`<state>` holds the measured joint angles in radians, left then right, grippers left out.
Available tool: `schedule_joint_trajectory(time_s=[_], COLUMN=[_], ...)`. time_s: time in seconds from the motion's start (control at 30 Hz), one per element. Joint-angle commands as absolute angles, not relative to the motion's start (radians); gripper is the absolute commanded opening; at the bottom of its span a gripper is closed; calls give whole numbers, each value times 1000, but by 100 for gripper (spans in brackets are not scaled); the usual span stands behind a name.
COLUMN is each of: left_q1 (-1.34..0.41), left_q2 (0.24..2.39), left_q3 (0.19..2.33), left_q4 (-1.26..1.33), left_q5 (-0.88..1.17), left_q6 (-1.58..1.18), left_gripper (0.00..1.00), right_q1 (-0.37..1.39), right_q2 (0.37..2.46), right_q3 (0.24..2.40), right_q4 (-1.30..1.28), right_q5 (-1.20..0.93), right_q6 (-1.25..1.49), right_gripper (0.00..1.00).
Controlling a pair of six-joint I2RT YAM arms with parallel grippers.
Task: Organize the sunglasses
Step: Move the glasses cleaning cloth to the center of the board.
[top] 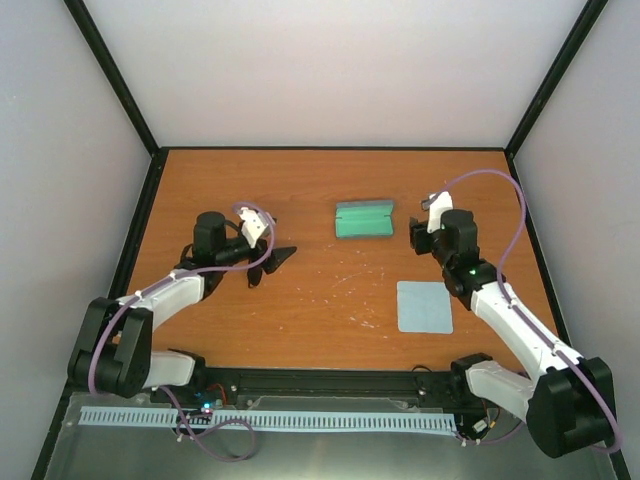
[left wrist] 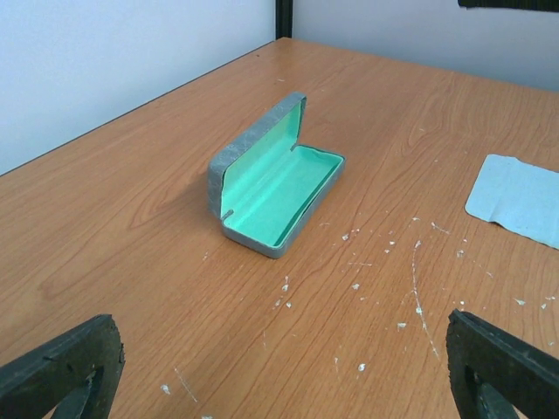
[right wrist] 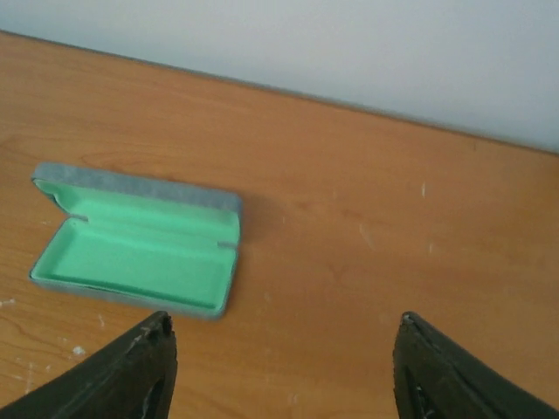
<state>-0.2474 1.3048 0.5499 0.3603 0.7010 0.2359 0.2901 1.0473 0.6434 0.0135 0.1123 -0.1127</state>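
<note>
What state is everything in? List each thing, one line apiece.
case: open, lid up, green inside empty.
cloth: spread flat, unfolded.
left gripper: open wide, holding nothing.
right gripper: open, holding nothing.
sunglasses: not clearly made out in any view.

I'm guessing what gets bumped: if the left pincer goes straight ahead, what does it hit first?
Probably the open grey oblong case with green lining, which lies ahead of the left pincer with nothing between them, though depth is hard to judge.
</note>
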Motion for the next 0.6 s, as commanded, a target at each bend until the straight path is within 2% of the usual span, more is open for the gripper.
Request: schedule_joint_trajectory(time_s=[0.0,0.2,0.37,0.57], left_q1=[-245,-253,-255,-254], left_q2=[1339,1379,1378,1366], left_q3=[604,621,615,597], left_q4=[436,418,393,387], left_q5=[733,744,746,741], left_q6=[198,181,183,178], left_gripper=[99,100,99,99], right_q1=[286,286,266,193], right_q2=[1080,1204,1329,1456], right_q3=[717,746,779,794], right_q4=[-301,-481,-554,-576], right_q5=[187,179,248,204], right_q6=[158,228,277,361], right_gripper=[70,70,61,64])
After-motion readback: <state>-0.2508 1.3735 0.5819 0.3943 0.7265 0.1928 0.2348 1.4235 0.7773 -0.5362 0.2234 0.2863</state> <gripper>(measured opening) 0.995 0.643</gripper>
